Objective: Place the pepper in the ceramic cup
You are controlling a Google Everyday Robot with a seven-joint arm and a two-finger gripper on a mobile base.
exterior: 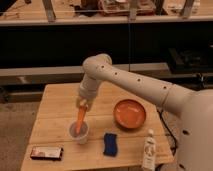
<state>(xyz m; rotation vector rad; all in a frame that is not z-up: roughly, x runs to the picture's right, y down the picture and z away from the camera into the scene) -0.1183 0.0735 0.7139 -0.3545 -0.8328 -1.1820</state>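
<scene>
The long orange-red pepper stands nearly upright with its lower tip inside the small pale ceramic cup on the wooden table. My gripper is directly above the cup, at the pepper's top end. The white arm reaches in from the right.
A wide orange bowl sits right of the cup. A blue sponge lies near the front edge. A white bottle stands at the front right corner. A dark flat packet lies at the front left.
</scene>
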